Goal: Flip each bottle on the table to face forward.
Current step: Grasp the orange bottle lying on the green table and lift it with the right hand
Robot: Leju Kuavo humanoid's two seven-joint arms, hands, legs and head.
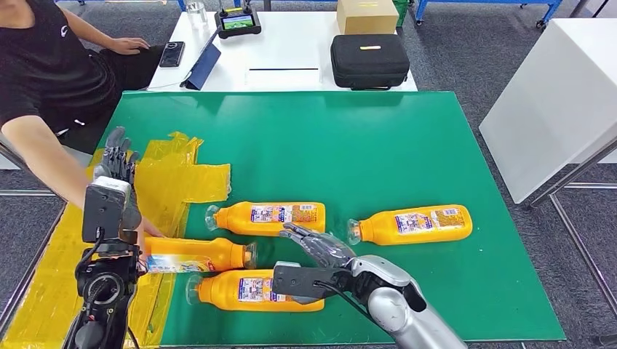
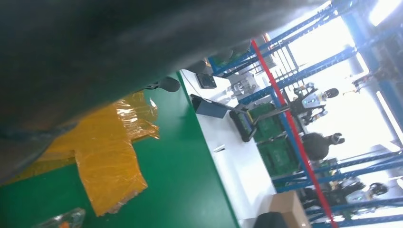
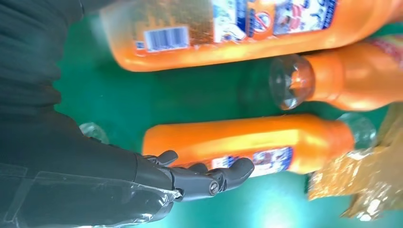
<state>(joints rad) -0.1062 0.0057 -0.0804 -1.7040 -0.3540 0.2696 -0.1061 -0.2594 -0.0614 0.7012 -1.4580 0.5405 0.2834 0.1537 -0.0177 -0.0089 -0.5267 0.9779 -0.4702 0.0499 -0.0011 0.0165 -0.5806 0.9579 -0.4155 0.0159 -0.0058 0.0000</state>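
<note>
Four orange bottles lie on their sides on the green table (image 1: pixel 364 138). One (image 1: pixel 269 216) lies mid-table, its label up, and another (image 1: pixel 411 224) to its right. A third (image 1: pixel 196 254) lies at the left, with a person's hand (image 1: pixel 149 234) at its base. The nearest (image 1: pixel 251 291) lies by the front edge. My right hand (image 1: pixel 318 245) hovers between them, fingers stretched out, holding nothing. In the right wrist view those fingers (image 3: pixel 209 175) lie alongside the mid-table bottle (image 3: pixel 247 142); contact is unclear. My left hand (image 1: pixel 116 156) is raised at the left edge, fingers spread.
Crinkled yellow tape (image 1: pixel 174 178) covers the table's left part. A person (image 1: pixel 44 65) sits at the far left, one arm reaching in behind my left arm. A white table behind holds a black case (image 1: pixel 369 60) and a cardboard box (image 1: pixel 367 14). Another white table (image 1: pixel 560 94) stands to the right.
</note>
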